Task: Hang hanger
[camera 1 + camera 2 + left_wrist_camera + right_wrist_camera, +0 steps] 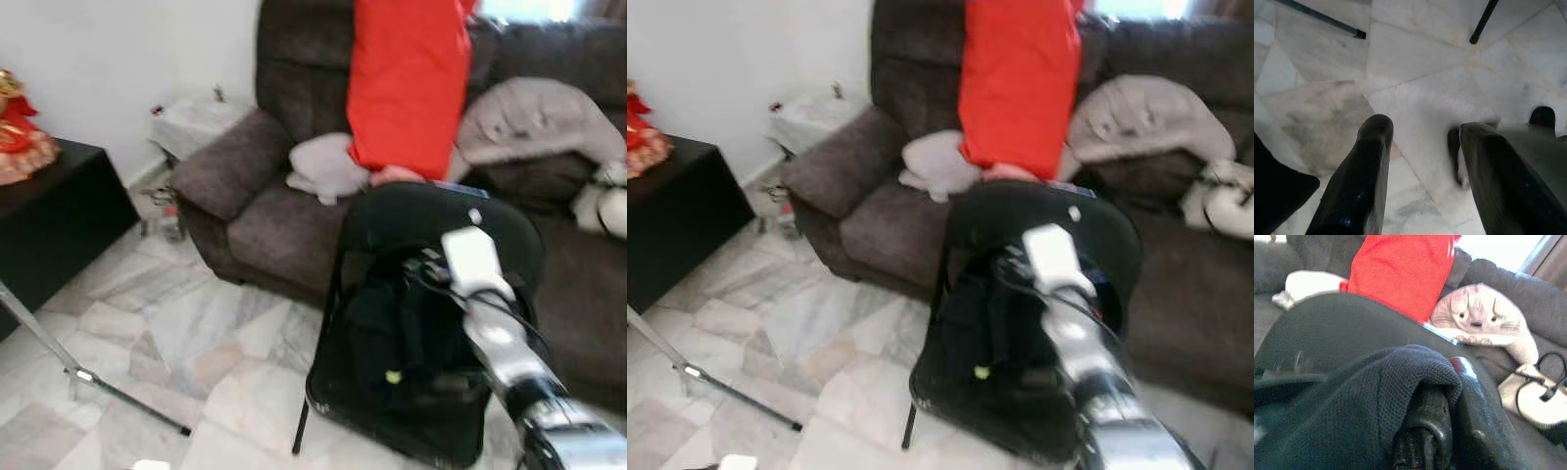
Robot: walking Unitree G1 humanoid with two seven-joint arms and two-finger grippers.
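Judging from the right claw point(1442, 396) clamped on dark knitted fabric point(1352, 401) over the black folding chair point(431, 225), hanging is barely begun, while the left claw point(1422, 147) is held wide above the marble floor point(1415, 58).

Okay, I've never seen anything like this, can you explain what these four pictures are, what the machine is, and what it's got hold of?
This is a walking humanoid robot with two silver arms, each ending in two long black fingers. The two wide pictures come from a camera pair on its head: they show a brown sofa, something large and red propped up on it, and a black folding chair carrying dark clothing. The right arm reaches to that chair. The other two pictures come from wrist cameras. The right gripper is closed on a dark knitted garment over the chair. The left gripper hangs open above the marble floor, holding nothing. I cannot make out a hanger.
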